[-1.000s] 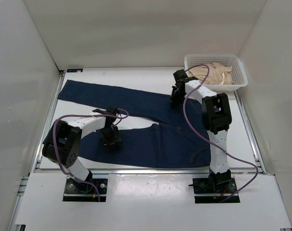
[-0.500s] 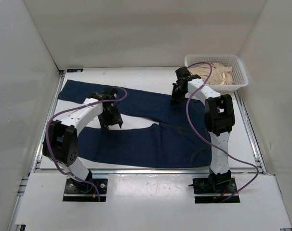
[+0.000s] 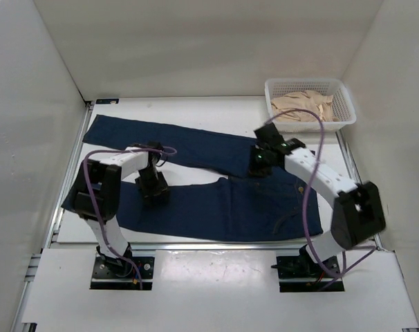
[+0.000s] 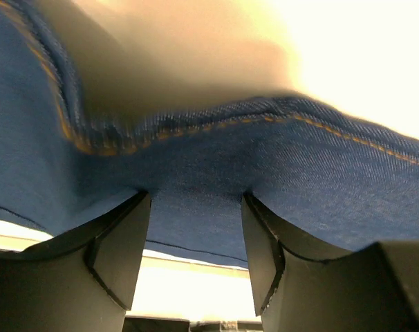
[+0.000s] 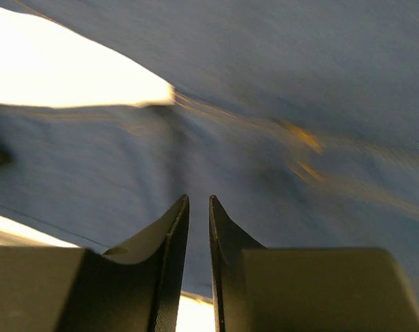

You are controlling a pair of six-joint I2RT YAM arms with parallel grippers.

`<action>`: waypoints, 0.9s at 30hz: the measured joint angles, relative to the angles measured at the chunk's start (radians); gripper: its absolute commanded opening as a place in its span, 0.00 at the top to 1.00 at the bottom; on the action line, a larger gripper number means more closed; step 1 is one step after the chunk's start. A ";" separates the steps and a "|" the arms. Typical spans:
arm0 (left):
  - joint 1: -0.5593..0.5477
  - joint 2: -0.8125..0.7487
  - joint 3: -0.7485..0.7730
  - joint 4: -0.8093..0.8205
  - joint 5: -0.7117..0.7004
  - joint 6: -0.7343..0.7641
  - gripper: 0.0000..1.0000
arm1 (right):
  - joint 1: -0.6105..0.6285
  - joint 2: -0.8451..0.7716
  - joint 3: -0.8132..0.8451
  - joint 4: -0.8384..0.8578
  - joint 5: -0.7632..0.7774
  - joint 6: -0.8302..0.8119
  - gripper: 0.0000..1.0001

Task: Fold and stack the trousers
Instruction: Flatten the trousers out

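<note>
The trousers [image 3: 216, 200], dark navy jeans, lie flat on the white table with the two legs running left and the waist at the right. My left gripper [image 3: 155, 188] stands over the inner edge of the near leg. In the left wrist view it [image 4: 196, 199] is open, its tips against the denim [image 4: 320, 173] by a tan-stitched seam. My right gripper [image 3: 258, 164] is at the crotch, where the legs meet. In the right wrist view it [image 5: 199, 200] is all but closed, with a thin slit between the fingers, well above the denim [image 5: 278, 83].
A white mesh basket [image 3: 346, 105] with beige cloth [image 3: 303, 104] in it stands at the back right. White walls close in the table on the left, back and right. Bare table [image 3: 189, 178] shows in the wedge between the two legs.
My left gripper went up to the far leg and has come back down to the near leg's inner edge. My right arm has swung out to the right and its gripper has moved nearer, to the crotch.
</note>
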 measured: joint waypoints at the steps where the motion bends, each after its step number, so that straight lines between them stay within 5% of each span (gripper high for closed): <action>1: 0.000 0.038 0.038 -0.012 0.012 0.008 0.34 | -0.018 -0.053 -0.054 -0.013 0.013 0.005 0.76; 6: 0.000 0.214 0.274 -0.042 0.050 0.036 0.35 | -0.130 -0.332 -0.224 -0.109 0.081 0.029 0.71; 13: -0.005 0.460 0.679 -0.156 0.084 0.082 0.29 | -0.224 -0.612 -0.252 -0.274 0.133 0.058 0.59; 19: 0.032 0.397 0.695 -0.139 0.003 0.119 0.23 | -0.235 -0.685 -0.349 -0.361 0.101 0.099 0.59; 22: 0.163 0.250 0.579 -0.109 0.007 0.128 0.38 | -0.237 -0.695 -0.376 -0.380 0.071 0.117 0.59; 27: 0.570 0.047 0.395 -0.031 0.011 0.122 0.24 | -0.237 -0.668 -0.375 -0.371 0.045 0.124 0.59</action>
